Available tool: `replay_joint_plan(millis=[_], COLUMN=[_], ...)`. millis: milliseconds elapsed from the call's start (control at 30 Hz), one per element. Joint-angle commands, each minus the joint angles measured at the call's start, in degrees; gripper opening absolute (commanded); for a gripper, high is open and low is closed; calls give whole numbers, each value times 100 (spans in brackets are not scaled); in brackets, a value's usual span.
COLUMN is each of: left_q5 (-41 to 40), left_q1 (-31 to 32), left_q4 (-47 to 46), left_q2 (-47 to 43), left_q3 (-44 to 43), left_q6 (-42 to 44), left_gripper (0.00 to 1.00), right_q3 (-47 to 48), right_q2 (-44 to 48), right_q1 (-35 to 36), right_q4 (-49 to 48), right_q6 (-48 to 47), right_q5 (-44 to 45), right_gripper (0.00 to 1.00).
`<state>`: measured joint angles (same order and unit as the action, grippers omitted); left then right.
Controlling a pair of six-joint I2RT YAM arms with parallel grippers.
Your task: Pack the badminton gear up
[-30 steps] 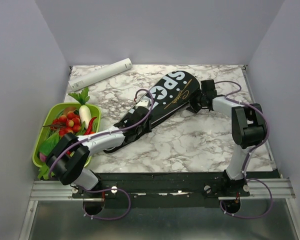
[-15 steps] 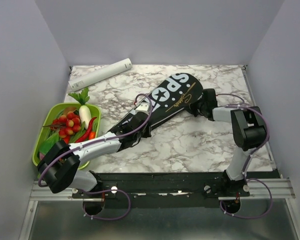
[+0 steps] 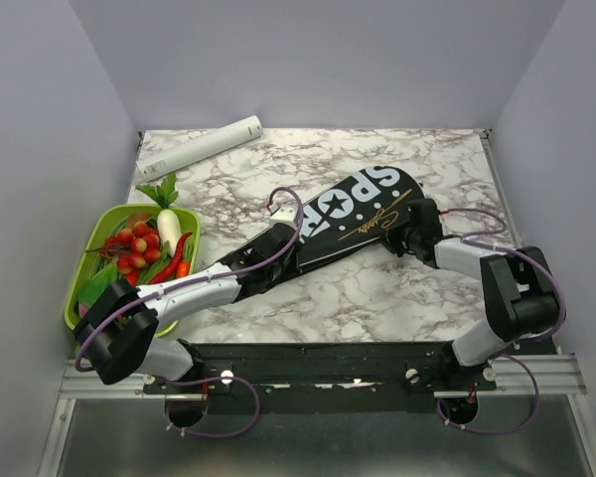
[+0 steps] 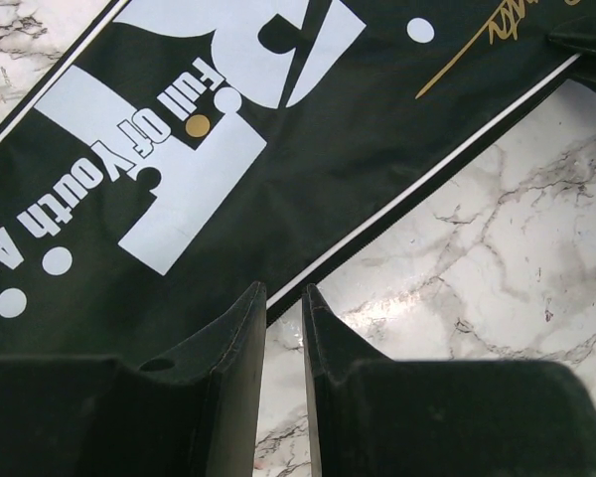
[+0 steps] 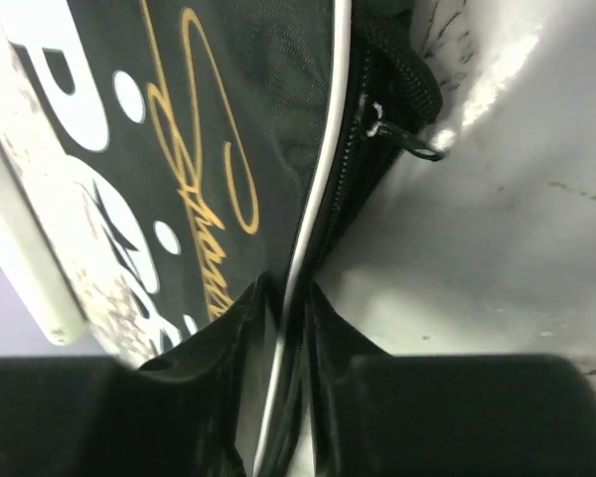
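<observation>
Black bag (image 3: 353,211), white "SPORT" lettering, flat on marble surface (image 3: 397,288), diagonal, wide end toward right rear. Right pincer (image 5: 283,288) clamped on bag's edge at wide end, white piping running between fingers; zipper pull (image 5: 409,147) just beyond tips. Left pincer (image 4: 283,293) at bag's near edge around mid-length, fingers almost together, thin slit with marble showing through; cannot tell whether pinching fabric. Green tray (image 3: 76,273) of toy vegetables at left edge, apart from bag. White tube (image 3: 199,146) at rear left.
</observation>
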<state>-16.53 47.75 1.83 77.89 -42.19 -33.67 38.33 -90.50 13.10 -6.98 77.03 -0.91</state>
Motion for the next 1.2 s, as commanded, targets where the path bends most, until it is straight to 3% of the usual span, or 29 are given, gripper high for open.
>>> replay_joint_plan(millis=[0,67,167,333,533,867,1167], left_q5=[-201,-166,-61,150,352,476,520], left_q1=[33,24,24,24,24,24,24], left_q4=[-51,-59,-156,-376,-516,-648,-692], left_q2=[33,104,130,183,376,543,745], left_q3=[-8,-17,-8,-8,-70,18,-52], left_q6=[53,97,98,115,159,203,203], left_gripper=[29,29,29,29,29,29,29], right_q3=[605,807,895,1387,1547,1511,1977], right_q2=[155,399,935,1386,763,-344,-723], right_q1=[34,43,17,-88,-220,-431,-502], right_q4=[1037,1365,1910,2781,3037,2606,2772], right_q6=[-1083,-1672,-2498,-4262,-5609,-5910,-5972], right_q5=[240,310,635,1355,1349,294,188], right_gripper=[44,61,69,69,69,63,58])
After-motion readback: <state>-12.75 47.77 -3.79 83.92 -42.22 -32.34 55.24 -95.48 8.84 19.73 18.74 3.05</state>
